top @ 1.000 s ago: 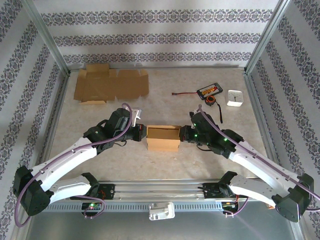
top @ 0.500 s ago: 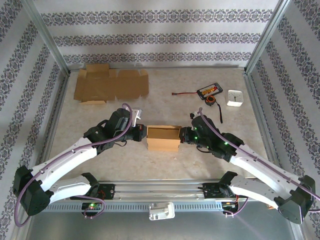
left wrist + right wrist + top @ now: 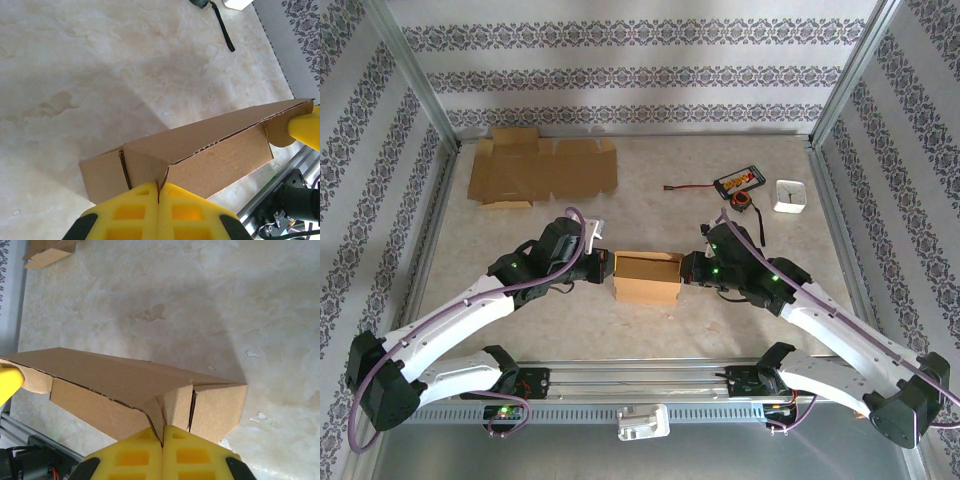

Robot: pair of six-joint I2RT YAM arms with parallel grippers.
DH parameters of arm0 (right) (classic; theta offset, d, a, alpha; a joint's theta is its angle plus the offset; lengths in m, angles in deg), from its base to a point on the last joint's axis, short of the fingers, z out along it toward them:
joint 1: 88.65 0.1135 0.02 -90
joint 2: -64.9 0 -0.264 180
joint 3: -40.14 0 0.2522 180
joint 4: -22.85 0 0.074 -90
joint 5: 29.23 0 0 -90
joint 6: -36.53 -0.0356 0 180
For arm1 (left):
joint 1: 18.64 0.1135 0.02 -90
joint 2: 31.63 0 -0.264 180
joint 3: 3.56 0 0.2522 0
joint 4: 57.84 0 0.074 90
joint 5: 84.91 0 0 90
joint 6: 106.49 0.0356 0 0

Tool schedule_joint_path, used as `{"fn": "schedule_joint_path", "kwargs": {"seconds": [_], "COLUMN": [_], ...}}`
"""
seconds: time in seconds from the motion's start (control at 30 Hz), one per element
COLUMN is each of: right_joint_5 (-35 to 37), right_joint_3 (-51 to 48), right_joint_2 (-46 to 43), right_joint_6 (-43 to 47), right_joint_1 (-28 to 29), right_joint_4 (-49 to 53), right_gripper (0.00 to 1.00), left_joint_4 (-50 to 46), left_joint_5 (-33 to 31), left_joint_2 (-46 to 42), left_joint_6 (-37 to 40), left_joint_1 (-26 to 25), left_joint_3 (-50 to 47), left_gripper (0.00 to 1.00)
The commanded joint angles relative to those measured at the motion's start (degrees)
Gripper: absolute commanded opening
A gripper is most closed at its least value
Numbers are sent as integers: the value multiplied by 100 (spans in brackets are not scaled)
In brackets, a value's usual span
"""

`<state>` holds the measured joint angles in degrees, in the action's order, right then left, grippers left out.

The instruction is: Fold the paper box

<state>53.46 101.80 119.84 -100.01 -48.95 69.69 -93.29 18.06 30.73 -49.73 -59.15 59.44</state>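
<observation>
The paper box (image 3: 646,277) is a small brown cardboard carton, partly folded, held up over the table's middle by both grippers with its lid flap raised. My left gripper (image 3: 606,268) is at the box's left end, shut on a thin corner flap. In the left wrist view the yellow fingers (image 3: 140,205) meet with that flap pinched between them, and the paper box (image 3: 210,150) stretches away. My right gripper (image 3: 689,268) is shut on the matching flap at the right end. The right wrist view shows the right gripper (image 3: 162,435) and the paper box (image 3: 115,390).
A flat unfolded cardboard sheet (image 3: 542,168) lies at the back left. A black and orange device with a cable (image 3: 738,182), a black strap (image 3: 758,222) and a small white box (image 3: 790,195) sit at the back right. A metal rail (image 3: 640,385) runs along the near edge.
The right arm has shifted very slightly; both grippers stay shut on the box's ends and the box has not moved.
</observation>
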Motion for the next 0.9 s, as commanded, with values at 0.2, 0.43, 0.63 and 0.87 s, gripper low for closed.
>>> {"fn": "schedule_joint_path", "kwargs": {"seconds": [0.2,0.43,0.63,0.87], "right_joint_5": [-559,-609,-737,-800], "right_joint_3": [-113,-323,-523,-856], "right_joint_2": [-83,-194,-317,-371], "right_joint_6": [-392,-470,-632,-845], "right_joint_1": [-117,-154,-224,-233], "right_joint_4": [30,13,-167,-394], "right_gripper": [4,4,5,5], "left_joint_4": [-292,-283,-293,-298], "left_joint_5": [-163,-129,-146,-150], "left_joint_2": [-22,0,-8,-8], "left_joint_6": [79,54,54,50], "left_joint_1": [-88,-89,-88,-97], "left_joint_3": [-116,-85,-105,-91], "left_gripper": [0,0,0,0]}}
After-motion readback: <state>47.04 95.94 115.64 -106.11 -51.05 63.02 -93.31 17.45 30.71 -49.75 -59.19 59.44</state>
